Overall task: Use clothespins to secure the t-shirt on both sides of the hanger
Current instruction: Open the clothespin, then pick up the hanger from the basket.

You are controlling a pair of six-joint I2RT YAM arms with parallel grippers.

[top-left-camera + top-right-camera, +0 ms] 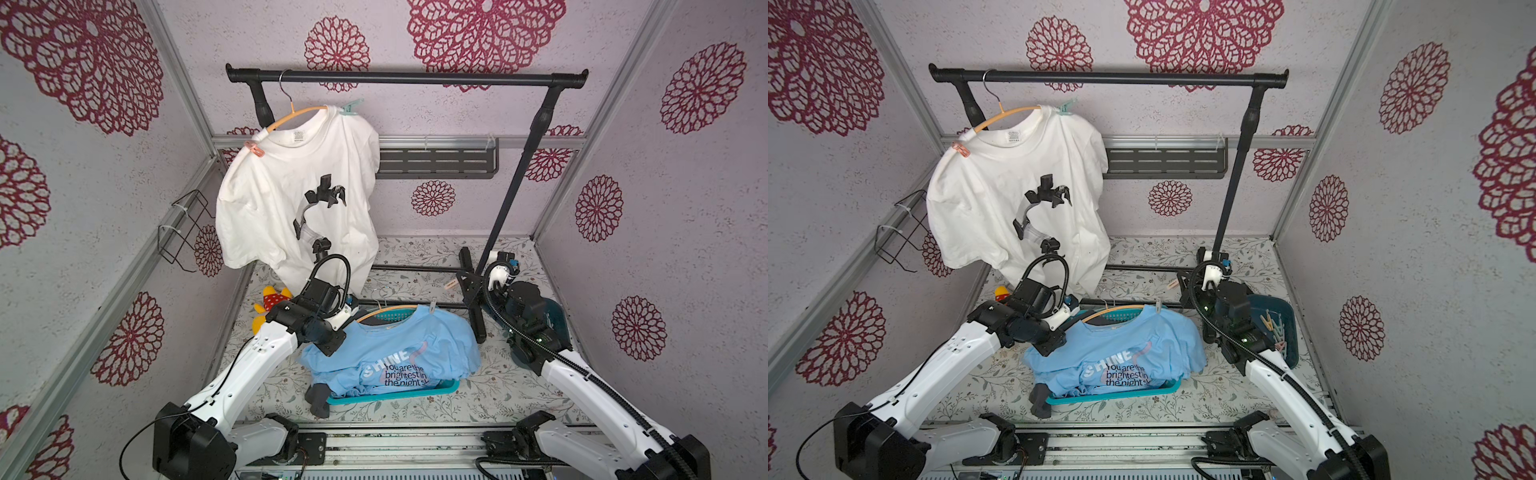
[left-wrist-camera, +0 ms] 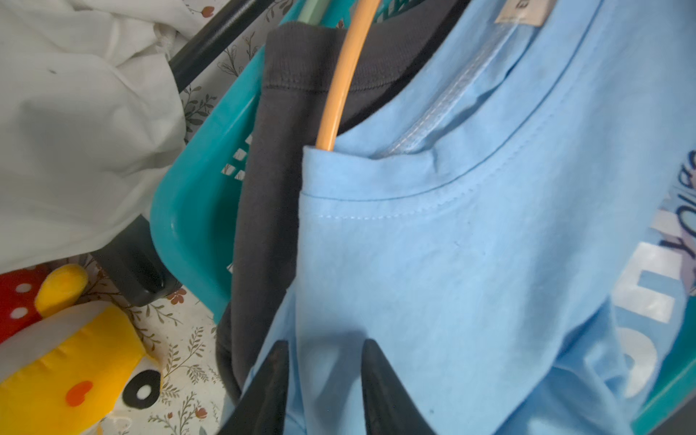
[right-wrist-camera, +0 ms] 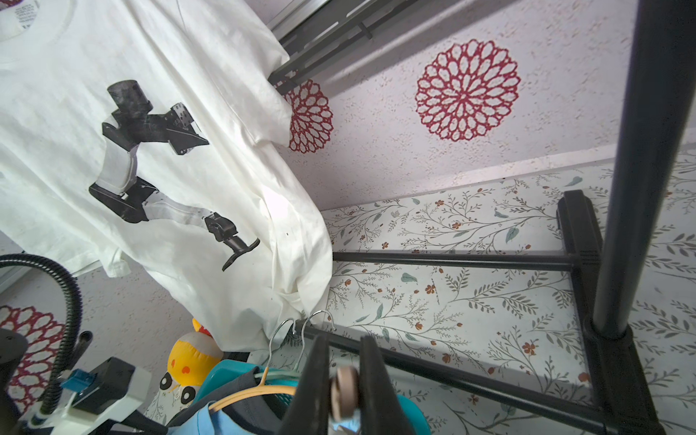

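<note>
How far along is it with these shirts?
Done: white t-shirt hangs with pink clothespin and mint clothespin on. In hand: right end effector grips a beige clothespin; left end effector straddles the blue t-shirt at one shoulder. Left: clipping there; other shoulder looks clipped.

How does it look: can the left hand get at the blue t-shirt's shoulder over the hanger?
Likely yes. The left hand sits at the blue t-shirt, fabric between its fingers, just short of where the hanger enters the shoulder; nothing blocks it.
</note>
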